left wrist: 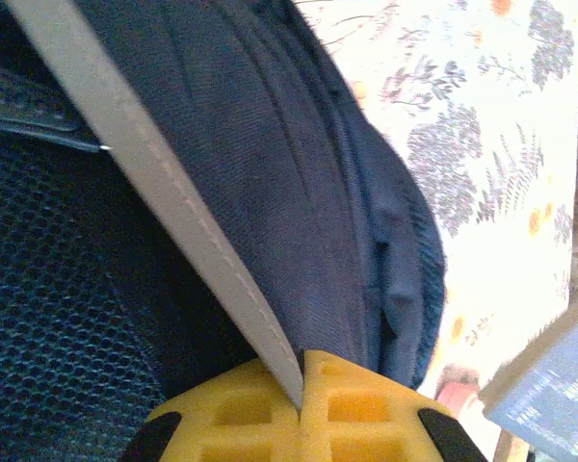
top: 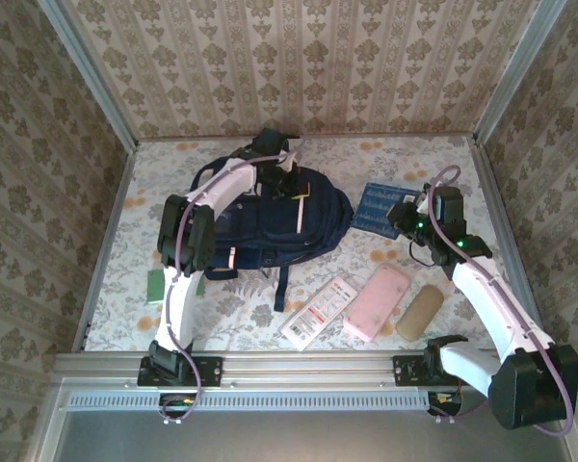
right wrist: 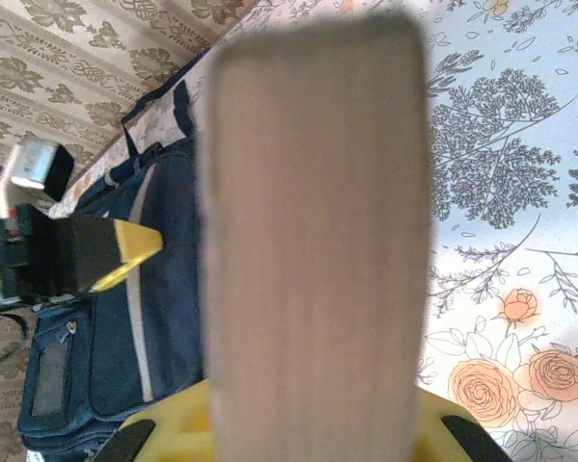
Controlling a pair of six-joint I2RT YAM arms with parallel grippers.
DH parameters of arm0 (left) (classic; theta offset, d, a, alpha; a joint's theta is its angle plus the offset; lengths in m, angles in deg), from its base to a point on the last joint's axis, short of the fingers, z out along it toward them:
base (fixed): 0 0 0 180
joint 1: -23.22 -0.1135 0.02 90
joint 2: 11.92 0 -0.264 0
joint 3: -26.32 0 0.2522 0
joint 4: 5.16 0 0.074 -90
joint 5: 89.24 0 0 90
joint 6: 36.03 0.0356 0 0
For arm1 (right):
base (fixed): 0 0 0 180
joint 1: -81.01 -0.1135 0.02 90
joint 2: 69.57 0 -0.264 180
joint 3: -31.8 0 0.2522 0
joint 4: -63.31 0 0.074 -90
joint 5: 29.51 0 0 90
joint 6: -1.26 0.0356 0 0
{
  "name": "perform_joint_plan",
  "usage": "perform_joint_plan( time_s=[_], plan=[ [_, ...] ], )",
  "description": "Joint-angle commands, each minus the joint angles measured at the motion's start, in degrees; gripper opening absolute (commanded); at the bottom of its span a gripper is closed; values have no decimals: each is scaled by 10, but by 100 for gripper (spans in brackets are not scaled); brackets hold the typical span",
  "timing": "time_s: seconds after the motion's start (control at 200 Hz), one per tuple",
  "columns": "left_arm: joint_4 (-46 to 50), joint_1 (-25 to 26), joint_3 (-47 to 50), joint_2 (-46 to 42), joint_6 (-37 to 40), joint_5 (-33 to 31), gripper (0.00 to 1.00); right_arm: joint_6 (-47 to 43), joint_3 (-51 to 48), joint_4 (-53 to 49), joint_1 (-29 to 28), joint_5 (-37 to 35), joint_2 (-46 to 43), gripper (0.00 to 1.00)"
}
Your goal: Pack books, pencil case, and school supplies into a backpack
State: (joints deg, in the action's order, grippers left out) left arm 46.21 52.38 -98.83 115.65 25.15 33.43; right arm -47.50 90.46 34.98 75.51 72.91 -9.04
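Top external: high at the near edge, looking down on the whole bench point(top: 405, 159).
Left wrist: tight against the backpack point(left wrist: 270, 192), bench at right.
Right wrist: book point(right wrist: 313, 241) edge at the lens, backpack left.
Shared: backpack and bench in all 3.

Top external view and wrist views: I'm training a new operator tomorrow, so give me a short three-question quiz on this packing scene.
1. True or false: the pink pouch lies between the white packet and the tan pouch.
2. The right gripper holds: A) the tan pouch B) the blue book C) nothing.
3. Fill in: the left gripper is shut on the backpack's pale ____.
Key: 1 true; 2 B; 3 stripe.
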Motion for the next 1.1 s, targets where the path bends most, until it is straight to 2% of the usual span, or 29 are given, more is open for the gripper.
perform_joint_plan(
  time_s=[0.0, 0.12, 0.31, 0.325, 0.41, 0.71, 0.91, 1.045, 1.095],
  plan=[
    [91, 3, -62, -70, 74, 27, 0, 16, 29, 5, 1, 13, -16, 0],
    [121, -8, -73, -121, 90, 38, 0, 51, 39, 5, -1, 20, -14, 0],
    [130, -26, -49, -188, 89, 114, 0, 81, 79, 2, -22, 56, -1, 0],
    [132, -42, -48, -192, 89, 120, 0, 83, 83, -1, -24, 59, 3, 0],
    [137, -57, -46, -210, 92, 153, 0, 91, 100, 2, -32, 99, 21, 0],
    [83, -79, -12, -255, 63, 259, 0, 135, 82, 126, -113, 167, 78, 0],
    [63, -94, -30, -264, 43, 274, 0, 190, 71, 188, -138, 135, 144, 0],
    [33, -96, -21, -272, 23, 289, 0, 230, 81, 271, -157, 155, 216, 0],
    [30, -97, -21, -272, 21, 292, 0, 226, 100, 271, -169, 162, 240, 0]
  ],
)
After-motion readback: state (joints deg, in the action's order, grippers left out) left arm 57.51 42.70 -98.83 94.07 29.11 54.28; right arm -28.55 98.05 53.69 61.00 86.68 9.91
